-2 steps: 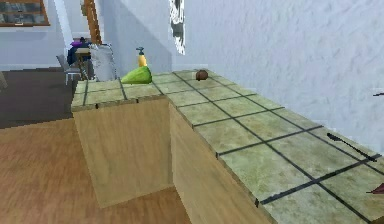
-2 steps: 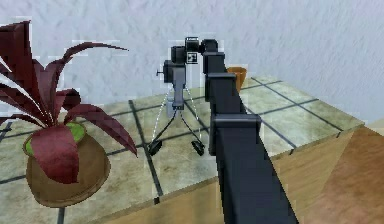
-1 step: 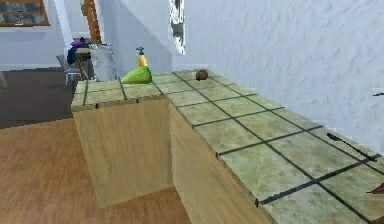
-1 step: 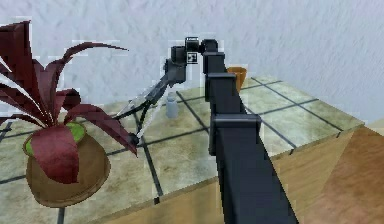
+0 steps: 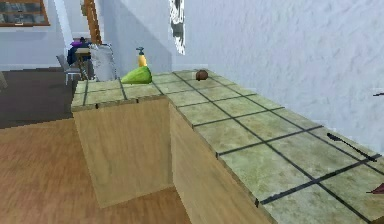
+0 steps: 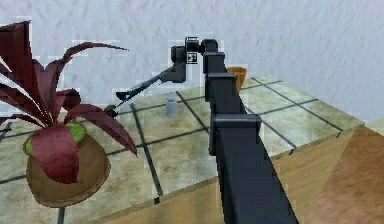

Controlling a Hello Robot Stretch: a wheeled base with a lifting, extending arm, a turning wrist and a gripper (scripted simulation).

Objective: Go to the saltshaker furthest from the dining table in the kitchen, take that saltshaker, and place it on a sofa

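Pickup is judged under way: the gripper (image 6: 122,99) is extended over the counter (image 6: 290,120), with the saltshaker (image 6: 171,104) at its three o'clock. Realignment is needed. Whether anything is held cannot be told.

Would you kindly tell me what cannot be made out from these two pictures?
1. Arm side view: the orange-brown cup is partly hidden behind the arm.
2. Arm side view: whether the jaws hold anything cannot be told; the red plant reaches to their far end.
3. Arm side view: the small pale saltshaker on the counter is too small to make out in detail.
4. Forward view: the thin dark thing on the counter is too slim to name.
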